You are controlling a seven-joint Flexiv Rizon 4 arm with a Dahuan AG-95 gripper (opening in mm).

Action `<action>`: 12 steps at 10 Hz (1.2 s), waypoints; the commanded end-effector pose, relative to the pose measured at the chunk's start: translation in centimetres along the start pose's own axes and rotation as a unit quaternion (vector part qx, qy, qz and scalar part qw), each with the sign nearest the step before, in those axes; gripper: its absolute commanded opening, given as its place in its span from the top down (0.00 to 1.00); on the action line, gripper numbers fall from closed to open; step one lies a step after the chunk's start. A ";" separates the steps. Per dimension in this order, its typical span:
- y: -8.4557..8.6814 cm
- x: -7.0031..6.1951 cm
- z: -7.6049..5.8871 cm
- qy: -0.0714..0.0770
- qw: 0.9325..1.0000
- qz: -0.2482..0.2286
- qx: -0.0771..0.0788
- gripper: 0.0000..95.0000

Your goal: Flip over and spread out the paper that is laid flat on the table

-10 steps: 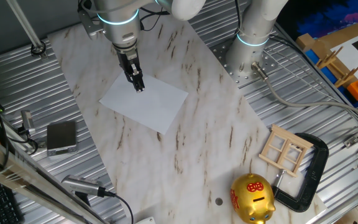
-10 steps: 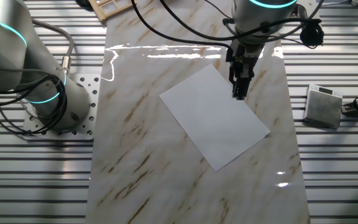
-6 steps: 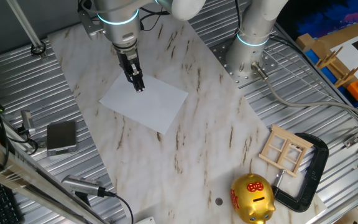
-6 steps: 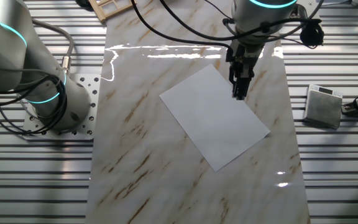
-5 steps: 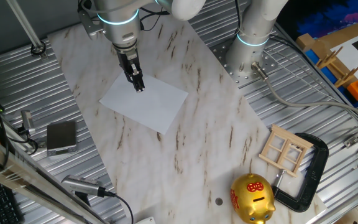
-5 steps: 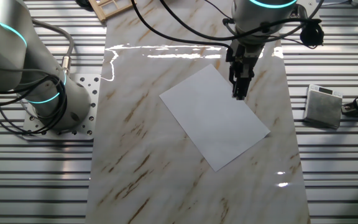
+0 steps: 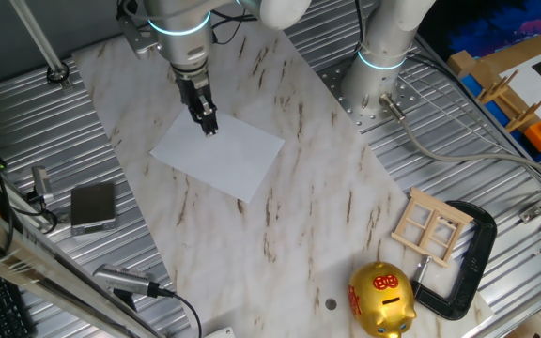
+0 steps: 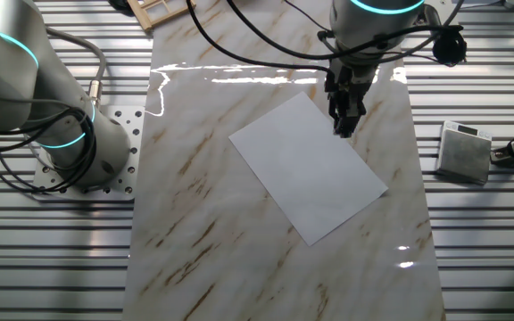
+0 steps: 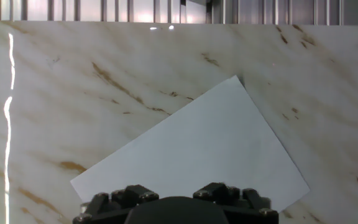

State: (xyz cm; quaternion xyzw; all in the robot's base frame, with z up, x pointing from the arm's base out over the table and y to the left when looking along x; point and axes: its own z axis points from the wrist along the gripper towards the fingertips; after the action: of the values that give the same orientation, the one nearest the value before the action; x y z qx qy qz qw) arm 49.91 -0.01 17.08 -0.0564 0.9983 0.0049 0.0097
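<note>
Paper: a plain white sheet [image 7: 218, 149] lying flat on the marble-patterned table [image 7: 289, 216], turned diagonally to the board's edges; all four corners show in only one fixed view.
Gripper: the black two-finger gripper [image 7: 208, 125] points down over the sheet's edge near one corner; the fingers are apart, but whether they touch the sheet cannot be told.
One fixed view only: a gold piggy bank [image 7: 381, 299] at the table's near end, a small wooden frame [image 7: 431, 226] beside a black C-clamp [image 7: 470, 259], and a small grey pad [image 7: 93, 206] on the ribbed metal.
Other fixed view: gripper [image 8: 344, 126] from the opposite side, over the paper [image 8: 309, 167]; glare streaks on the table [image 8: 194, 223].
Hand view: paper [image 9: 197, 152] and table [image 9: 73, 93] below; the two black fingers show, apart, at the bottom edge [image 9: 173, 202].
</note>
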 end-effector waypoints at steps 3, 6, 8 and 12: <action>0.0 -0.1 0.1 -0.001 1.000 -0.003 0.000 1.00; 0.0 -0.1 0.1 0.000 0.999 -0.032 0.000 1.00; 0.0 -0.1 0.1 -0.001 0.999 -0.042 0.000 1.00; 0.0 -0.1 0.1 -0.001 0.999 -0.042 0.000 1.00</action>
State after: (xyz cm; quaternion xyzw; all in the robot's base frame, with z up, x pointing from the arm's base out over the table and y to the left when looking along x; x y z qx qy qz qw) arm 49.95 0.00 17.04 -0.0985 0.9951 0.0049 0.0110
